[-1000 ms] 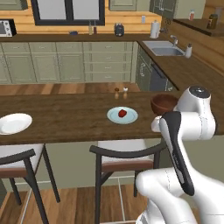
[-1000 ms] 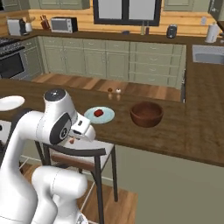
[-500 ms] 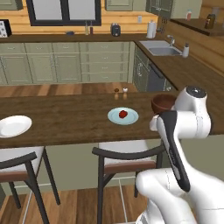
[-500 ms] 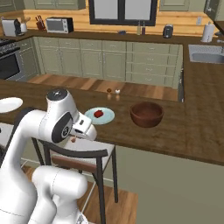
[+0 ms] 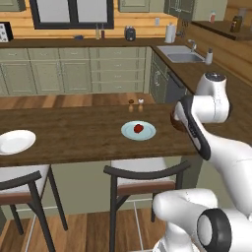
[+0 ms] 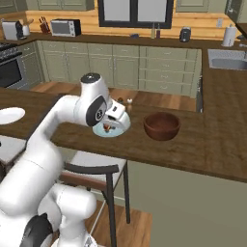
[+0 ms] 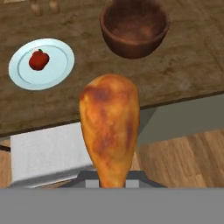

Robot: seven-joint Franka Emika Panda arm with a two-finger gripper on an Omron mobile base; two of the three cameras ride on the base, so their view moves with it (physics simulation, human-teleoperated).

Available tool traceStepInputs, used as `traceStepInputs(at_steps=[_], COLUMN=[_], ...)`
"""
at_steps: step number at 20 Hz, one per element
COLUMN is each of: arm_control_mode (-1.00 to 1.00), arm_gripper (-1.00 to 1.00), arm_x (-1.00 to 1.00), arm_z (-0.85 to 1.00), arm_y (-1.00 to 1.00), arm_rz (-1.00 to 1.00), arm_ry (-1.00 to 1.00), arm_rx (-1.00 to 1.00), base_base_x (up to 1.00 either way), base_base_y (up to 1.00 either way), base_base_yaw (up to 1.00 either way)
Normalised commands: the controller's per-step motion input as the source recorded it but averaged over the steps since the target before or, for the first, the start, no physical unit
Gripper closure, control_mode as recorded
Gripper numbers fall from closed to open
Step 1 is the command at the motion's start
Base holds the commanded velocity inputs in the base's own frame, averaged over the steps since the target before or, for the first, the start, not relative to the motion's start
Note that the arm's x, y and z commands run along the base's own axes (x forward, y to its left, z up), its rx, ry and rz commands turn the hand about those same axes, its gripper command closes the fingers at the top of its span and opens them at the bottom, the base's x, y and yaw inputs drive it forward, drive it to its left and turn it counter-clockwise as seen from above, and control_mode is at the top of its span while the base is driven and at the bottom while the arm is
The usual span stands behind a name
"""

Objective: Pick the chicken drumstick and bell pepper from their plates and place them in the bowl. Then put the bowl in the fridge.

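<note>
Currently claw [image 7: 111, 183] clamped on chicken drumstick [image 7: 110, 131], held off the wooden surface [image 7: 183, 65] edge, near bowl [image 7: 134, 27], bell pepper [image 7: 38, 59] on blue-green plate [image 7: 61, 65] beside bowl.

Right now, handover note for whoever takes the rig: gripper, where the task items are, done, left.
Gripper: shut on the chicken drumstick, carried over the counter edge, short of the bowl.
Bell pepper: on the pale blue-green plate, mid-counter.
White plate: bare, at the counter's left end.
Bowl: empty, on the counter, right of the blue-green plate.
Done: drumstick picked.
Left: drop drumstick in bowl, pick pepper and add it, bowl into the fridge.
</note>
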Motion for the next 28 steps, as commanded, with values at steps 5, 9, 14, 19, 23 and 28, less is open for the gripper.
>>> traceStepInputs(at_steps=[5, 9, 14, 19, 23, 28], arm_control_mode=[-1.0, -1.0, -1.0, -1.0, -1.0, -1.0], arm_gripper=[1.0, 1.0, 1.0, 1.0, 1.0, 1.0], arm_x=[1.0, 1.0, 1.0, 0.92, 0.9, 0.63], arm_z=[-0.09, -0.1, -0.53, -0.63, -0.44, -0.42], arm_y=[-0.82, -0.73, -0.35, -0.36, -0.14, -0.28], arm_rz=[-0.13, -0.06, -0.03, 0.0, -0.03, -0.03], arm_ry=[0.19, 0.16, 0.04, 0.0, 0.0, 0.01], arm_rx=[0.04, 0.1, 0.11, 0.04, 0.0, 0.0], base_base_x=[0.0, 0.0, 0.0, 0.0, 0.0, 0.0], base_base_y=[0.0, 0.0, 0.0, 0.0, 0.0, 0.0], base_base_yaw=[0.0, 0.0, 0.0, 0.0, 0.0, 0.0])
